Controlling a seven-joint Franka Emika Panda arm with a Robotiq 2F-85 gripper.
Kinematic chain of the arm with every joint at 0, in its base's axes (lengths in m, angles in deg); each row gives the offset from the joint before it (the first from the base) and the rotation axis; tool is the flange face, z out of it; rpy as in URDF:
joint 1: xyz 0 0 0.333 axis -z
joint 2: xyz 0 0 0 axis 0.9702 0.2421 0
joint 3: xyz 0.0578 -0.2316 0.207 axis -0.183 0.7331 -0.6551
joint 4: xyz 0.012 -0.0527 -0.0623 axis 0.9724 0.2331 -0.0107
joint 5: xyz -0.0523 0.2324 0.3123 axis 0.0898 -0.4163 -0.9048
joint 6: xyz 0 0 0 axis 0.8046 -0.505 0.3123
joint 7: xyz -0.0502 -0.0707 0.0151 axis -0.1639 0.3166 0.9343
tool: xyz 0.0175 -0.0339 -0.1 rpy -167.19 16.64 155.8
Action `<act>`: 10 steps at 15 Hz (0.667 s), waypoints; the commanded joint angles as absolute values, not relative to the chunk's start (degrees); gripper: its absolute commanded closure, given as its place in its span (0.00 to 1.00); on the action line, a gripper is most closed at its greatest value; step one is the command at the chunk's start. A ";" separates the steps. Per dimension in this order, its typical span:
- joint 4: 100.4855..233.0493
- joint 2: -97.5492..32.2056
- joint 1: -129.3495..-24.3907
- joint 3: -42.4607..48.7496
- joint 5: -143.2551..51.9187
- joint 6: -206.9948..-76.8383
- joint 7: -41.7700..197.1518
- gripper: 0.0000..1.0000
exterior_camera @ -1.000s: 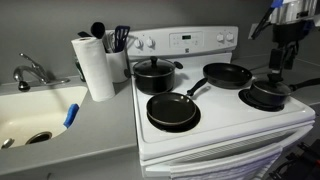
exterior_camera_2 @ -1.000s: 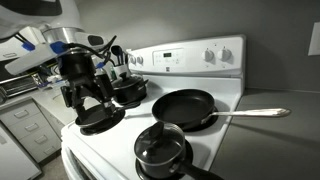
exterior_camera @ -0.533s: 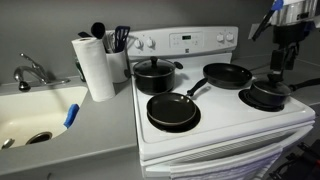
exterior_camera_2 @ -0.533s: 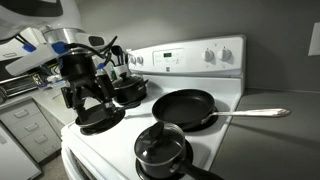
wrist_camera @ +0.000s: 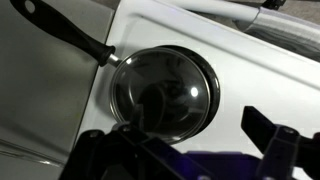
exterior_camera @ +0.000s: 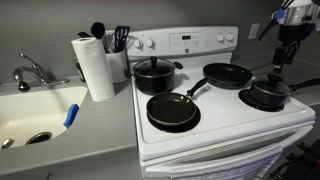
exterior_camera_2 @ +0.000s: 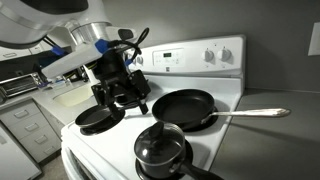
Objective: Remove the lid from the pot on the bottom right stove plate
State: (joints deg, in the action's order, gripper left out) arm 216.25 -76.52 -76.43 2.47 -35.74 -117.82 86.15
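The small black saucepan stands on the front stove plate at the right end, its long handle pointing away. The clear glass lid with a dark centre knob sits on it, and also shows in an exterior view. My gripper hangs open and empty well above the pot, off to its far side. In the wrist view the gripper has one finger over the lid's near edge and the other over white stove top. In an exterior view the gripper hovers over the stove's right end.
A bigger black lidded pot stands at the back. Two black frying pans fill the other plates; one has a long metal handle. A paper towel roll, a utensil holder and a sink are beside the stove.
The arm has moved slightly towards the small pot's side; the gripper stays open. The pots and pans have not moved.
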 commanded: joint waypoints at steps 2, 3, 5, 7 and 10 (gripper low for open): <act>216.99 -76.46 -75.08 2.90 -36.14 -120.44 87.93 0.00; 216.96 -76.46 -75.08 2.85 -36.15 -120.39 87.87 0.00; 216.93 -76.47 -75.16 2.49 -36.13 -120.38 87.71 0.00; 217.22 -76.14 -74.77 2.26 -35.48 -120.66 86.83 0.00; 217.90 -75.69 -74.16 1.88 -34.11 -121.26 84.90 0.00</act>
State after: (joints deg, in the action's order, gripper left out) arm 217.11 -76.39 -75.71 3.06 -35.39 -120.43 86.16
